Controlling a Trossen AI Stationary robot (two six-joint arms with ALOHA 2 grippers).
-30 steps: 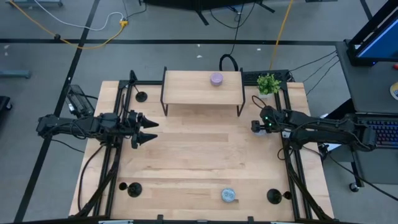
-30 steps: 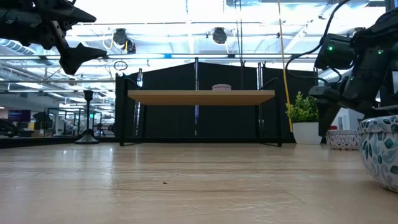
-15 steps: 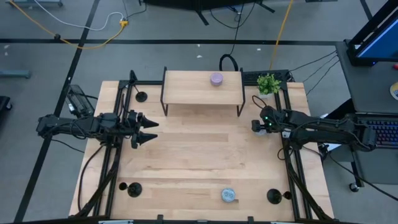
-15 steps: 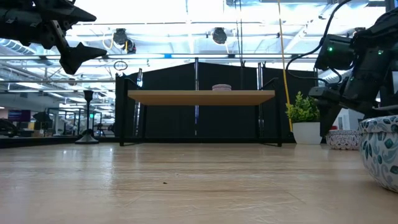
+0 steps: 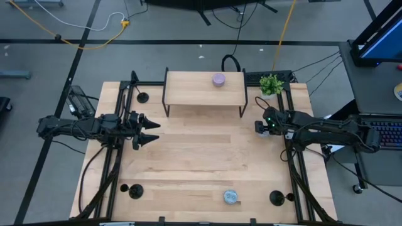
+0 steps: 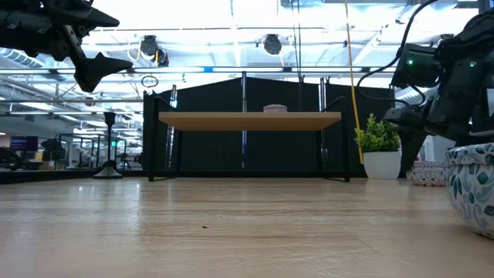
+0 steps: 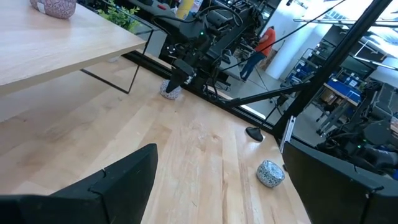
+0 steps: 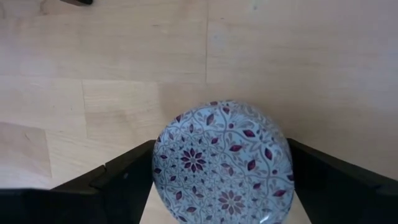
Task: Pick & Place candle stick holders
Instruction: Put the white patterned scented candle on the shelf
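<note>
Only the right wrist view shows right jaws spread around a patterned dome (image 8: 224, 165); left jaws spread.

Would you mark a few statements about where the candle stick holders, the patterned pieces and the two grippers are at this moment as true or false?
1. The left gripper is open and holds nothing. True.
2. The right gripper is straddling a domed piece with a red floral pattern. True.
3. All three candle stick holders stand on the raised shelf. False: they stand on the table, at the back left, front left and front right.
4. The shelf is bare. False: a small purple piece sits on it.
</note>
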